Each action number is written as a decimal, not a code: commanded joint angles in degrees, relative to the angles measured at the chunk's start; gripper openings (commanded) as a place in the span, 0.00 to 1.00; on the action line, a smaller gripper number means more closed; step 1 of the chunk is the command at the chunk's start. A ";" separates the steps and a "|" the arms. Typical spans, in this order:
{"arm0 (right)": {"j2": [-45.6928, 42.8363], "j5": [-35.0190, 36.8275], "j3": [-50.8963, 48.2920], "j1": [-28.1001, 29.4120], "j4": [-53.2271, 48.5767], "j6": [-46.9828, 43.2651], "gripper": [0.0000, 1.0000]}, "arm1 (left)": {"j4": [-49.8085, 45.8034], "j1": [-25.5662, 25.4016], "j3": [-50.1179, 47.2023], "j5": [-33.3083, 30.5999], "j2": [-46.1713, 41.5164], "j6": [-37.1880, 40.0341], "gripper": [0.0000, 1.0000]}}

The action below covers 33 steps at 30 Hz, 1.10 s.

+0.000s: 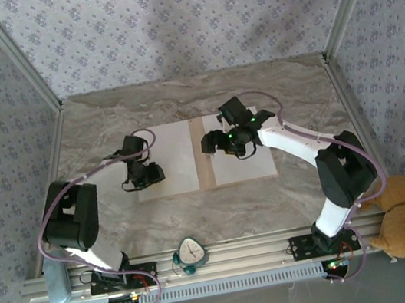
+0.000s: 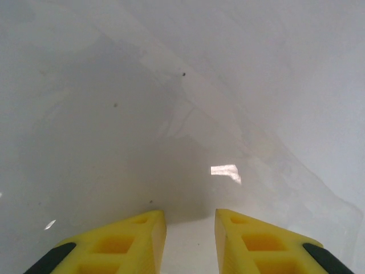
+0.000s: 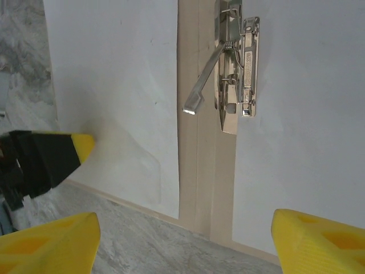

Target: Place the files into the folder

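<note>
Folder [image 1: 204, 168] open on counter, fold running near-to-far, left file [image 1: 175, 152] and right file [image 1: 255, 164] on its halves; right claw [image 3: 182, 245], spread wide and empty, hangs over the fold just short of the clip [image 3: 236, 68]; left claw [image 2: 190, 220], narrowly parted, is low over the left file, grip unclear.

soft, even daylight with faint shadows; a small glare spot on the white sheet [image 2: 226, 171]; the close wrist view slightly hazy.

Black-and-white arms [image 1: 294, 140], lilac cables [image 1: 40, 237], yellow pincer fingers [image 2: 122, 242]
</note>
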 commanded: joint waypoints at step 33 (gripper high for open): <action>22.26 13.95 30.89 2.93 -23.57 -9.08 0.38 | -7.16 -4.46 1.42 0.78 -1.78 2.00 0.33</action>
